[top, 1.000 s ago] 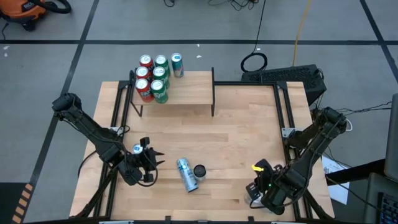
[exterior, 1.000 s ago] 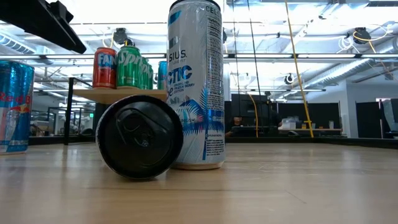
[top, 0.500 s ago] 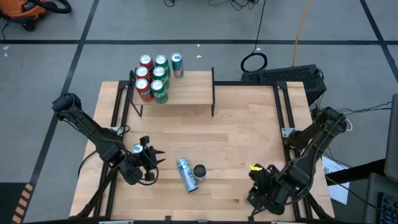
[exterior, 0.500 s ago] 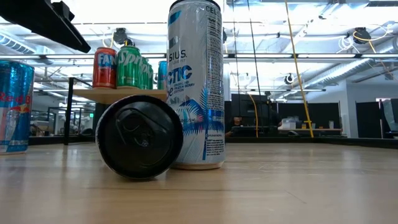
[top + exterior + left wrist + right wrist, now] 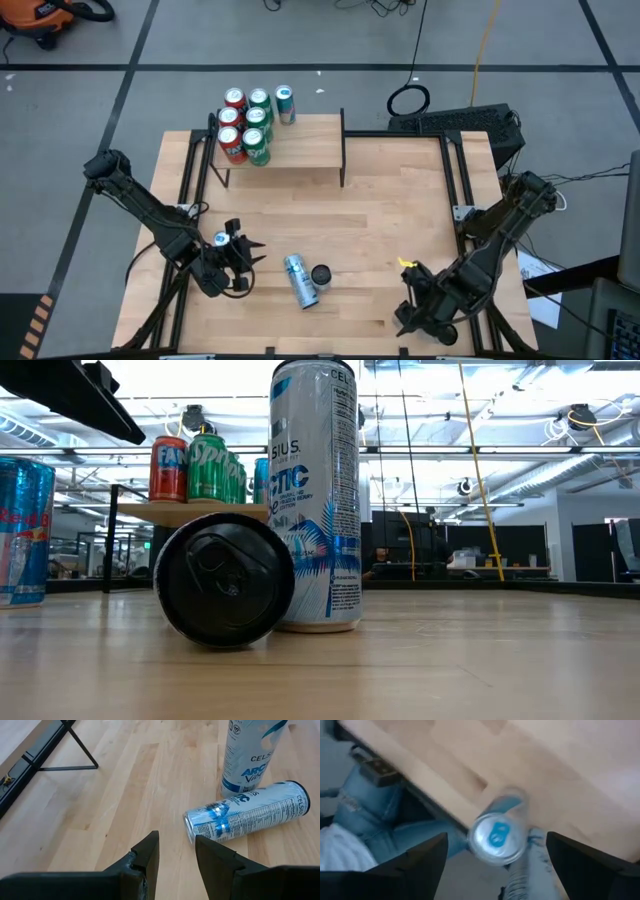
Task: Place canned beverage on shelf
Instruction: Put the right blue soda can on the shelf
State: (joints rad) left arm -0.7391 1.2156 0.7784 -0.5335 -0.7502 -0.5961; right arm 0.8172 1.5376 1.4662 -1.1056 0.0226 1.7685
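One broad wooden tabletop (image 5: 390, 210) under everything. At its far edge, the shelf (image 5: 300, 150), carrying a cluster of soda cans (image 5: 253, 116) bunched at the left end, bare along the right.

Down at the near right corner, the right claw (image 5: 496, 840): fingers spread wide, gripping nothing, framing a blue-tabbed can (image 5: 497, 836) seen end-on just at the tabletop's edge, with what looks like denim beyond. Too blurred to tell whether standing or tipping. Hidden under the arm from above.

Near the front left, the left claw (image 5: 176, 839): only a narrow gap between the fingers, empty, pointed toward the two Celsius cans. Just beside that claw, an upright Red Bull can (image 5: 221, 240). In the middle, an upright Celsius can (image 5: 315, 495) just beside a toppled Celsius can (image 5: 222, 582).

Probably light if empty, heavier and sloshing if full; no telling from here. Thin aluminium, likely stiff end to end, easily dented across the wall, smooth and slippery. Best taken around the mid-body, fingers on opposite sides, with a modest squeeze, not by the rim. For the toppled one, likely to roll: grip across the round side, then bring upright before setting down on the shelf's bare right part.
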